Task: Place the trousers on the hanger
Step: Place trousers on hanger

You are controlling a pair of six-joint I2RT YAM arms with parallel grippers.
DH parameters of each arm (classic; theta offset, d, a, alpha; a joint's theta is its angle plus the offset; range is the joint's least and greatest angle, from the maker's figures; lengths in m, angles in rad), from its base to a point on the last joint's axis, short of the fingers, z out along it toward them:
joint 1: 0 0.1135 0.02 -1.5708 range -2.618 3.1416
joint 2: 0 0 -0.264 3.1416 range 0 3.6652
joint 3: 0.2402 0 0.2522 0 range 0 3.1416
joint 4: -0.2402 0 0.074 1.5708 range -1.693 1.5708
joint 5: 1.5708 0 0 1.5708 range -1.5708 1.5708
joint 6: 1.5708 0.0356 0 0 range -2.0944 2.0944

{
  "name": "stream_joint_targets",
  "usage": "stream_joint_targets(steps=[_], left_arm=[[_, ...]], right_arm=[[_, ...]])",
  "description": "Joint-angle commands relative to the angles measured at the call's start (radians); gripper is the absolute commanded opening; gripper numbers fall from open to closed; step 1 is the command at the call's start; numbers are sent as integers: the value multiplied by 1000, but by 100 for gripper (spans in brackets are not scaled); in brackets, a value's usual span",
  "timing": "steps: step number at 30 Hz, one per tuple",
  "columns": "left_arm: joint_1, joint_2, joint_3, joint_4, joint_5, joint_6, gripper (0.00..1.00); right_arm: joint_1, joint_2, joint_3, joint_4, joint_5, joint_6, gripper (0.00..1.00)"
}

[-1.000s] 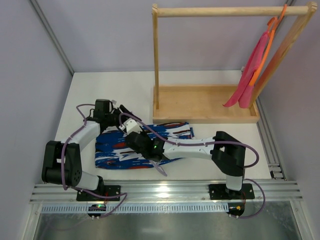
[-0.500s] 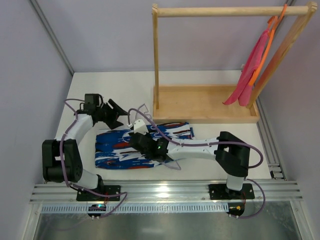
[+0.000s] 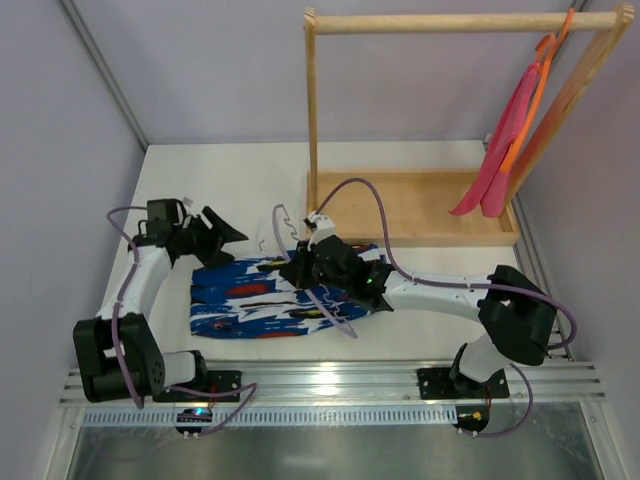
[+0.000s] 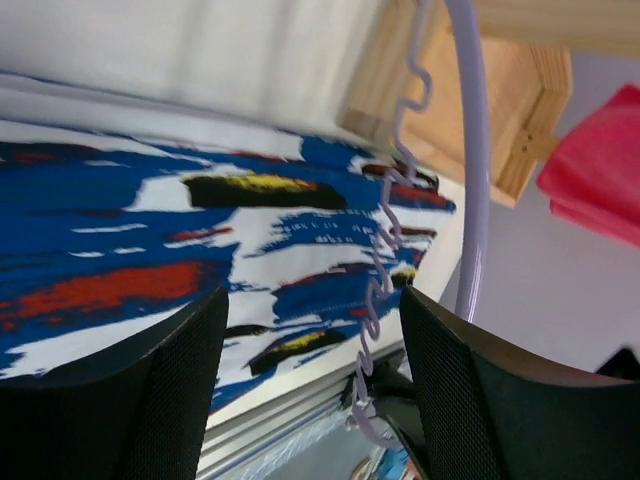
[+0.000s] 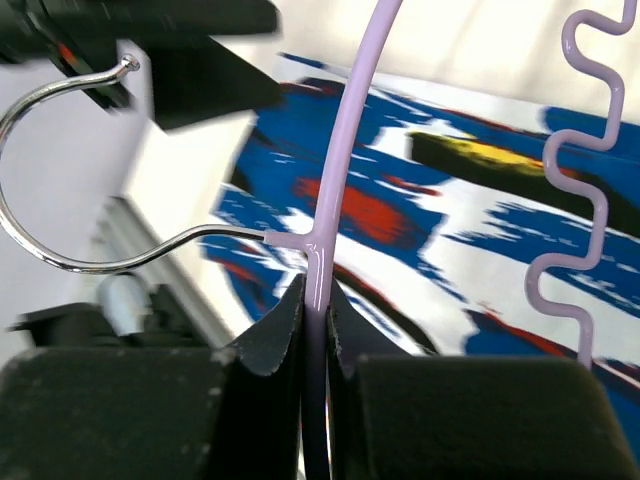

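1. Wooden rack (image 3: 440, 22) stands at the table's (image 3: 220, 180) far right.
2. Blue patterned trousers (image 3: 240, 300) lie flat on the table, near side of the rack.
3. We see the lavender hanger (image 5: 345, 130) over the trousers.
4. Right gripper (image 5: 315, 300) pinches the hanger's neck, below the hook.
5. Left gripper (image 4: 312, 300) is spread and holds nothing, at the trousers' far left corner.
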Motion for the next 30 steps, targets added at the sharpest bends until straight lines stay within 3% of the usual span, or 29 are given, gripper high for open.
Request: stream_joint_targets(steps=[1, 2, 5, 12, 21, 30], left_arm=[[-84, -103, -89, 113, 116, -82, 70], [-95, -107, -103, 180, 121, -107, 70], [-121, -101, -126, 241, 120, -168, 71], [-215, -66, -146, 357, 69, -222, 73], [-270, 30, -112, 435, 55, -279, 72], [-341, 104, -2, 370, 35, -329, 70]], right_arm=[[-22, -4, -62, 323, -201, 165, 4], [-23, 5, -78, 429, -223, 193, 4], [-25, 54, -104, 541, -254, 273, 4], [-40, 143, -162, 692, -277, 365, 7], [-83, 105, -202, 541, -228, 289, 43], [-63, -46, -69, 139, -67, 14, 54]])
